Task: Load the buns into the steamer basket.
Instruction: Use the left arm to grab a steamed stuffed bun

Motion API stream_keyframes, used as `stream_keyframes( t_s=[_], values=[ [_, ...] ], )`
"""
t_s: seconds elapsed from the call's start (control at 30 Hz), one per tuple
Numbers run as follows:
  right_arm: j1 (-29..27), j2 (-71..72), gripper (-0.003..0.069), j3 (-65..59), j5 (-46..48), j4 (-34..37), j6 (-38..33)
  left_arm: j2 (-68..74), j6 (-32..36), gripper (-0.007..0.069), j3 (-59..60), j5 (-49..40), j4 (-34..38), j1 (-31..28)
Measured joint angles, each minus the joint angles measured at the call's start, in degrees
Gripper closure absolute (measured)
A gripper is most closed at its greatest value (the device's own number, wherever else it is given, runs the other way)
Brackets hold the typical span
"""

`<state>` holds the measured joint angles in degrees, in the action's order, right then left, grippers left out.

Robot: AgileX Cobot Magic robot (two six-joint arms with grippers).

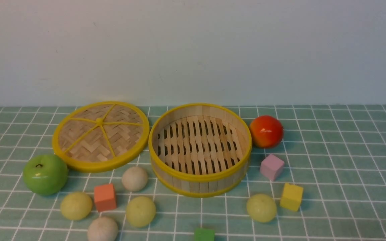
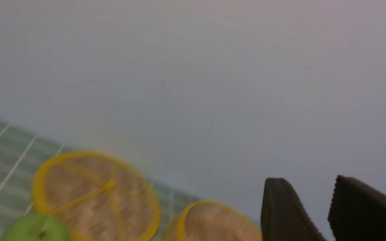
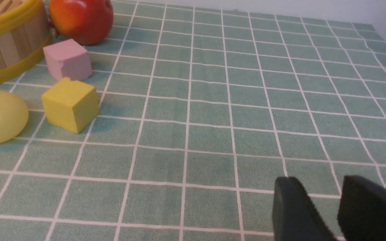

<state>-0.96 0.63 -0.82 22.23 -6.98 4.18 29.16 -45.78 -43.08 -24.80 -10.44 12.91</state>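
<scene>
left end effector and right end effector stood released; five buns lay on the surface outside the steamer basket.

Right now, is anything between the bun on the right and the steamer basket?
Nothing visible. That bun has bare cloth up to the steamer basket; the pink cube and yellow cube sit off to the side.
</scene>
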Motion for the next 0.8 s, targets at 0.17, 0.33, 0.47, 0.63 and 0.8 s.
stream_keyframes(
  t_s=[0.17,0.33,0.47,0.63,0.8],
  values=[
    [0.0,0.0,0.0421,0.0,0.0,0.0,0.0,9.1,0.0,0.0386,-3.8,-16.4,0.3,0.0],
    [0.0,0.0,0.0421,0.0,0.0,0.0,0.0,17.9,-0.2,0.0386,-3.7,-17.9,-2.1,0.0],
    [0.0,0.0,0.0421,0.0,0.0,0.0,0.0,27.9,0.0,0.0386,-3.8,-11.5,-2.0,0.0],
    [0.0,0.0,0.0421,0.0,0.0,0.0,0.0,46.1,5.7,0.0386,-6.5,-13.0,1.6,0.0],
    [0.0,0.0,0.0421,0.0,0.0,0.0,0.0,58.4,7.4,0.0386,-10.2,-14.6,2.0,0.0]
  ],
)
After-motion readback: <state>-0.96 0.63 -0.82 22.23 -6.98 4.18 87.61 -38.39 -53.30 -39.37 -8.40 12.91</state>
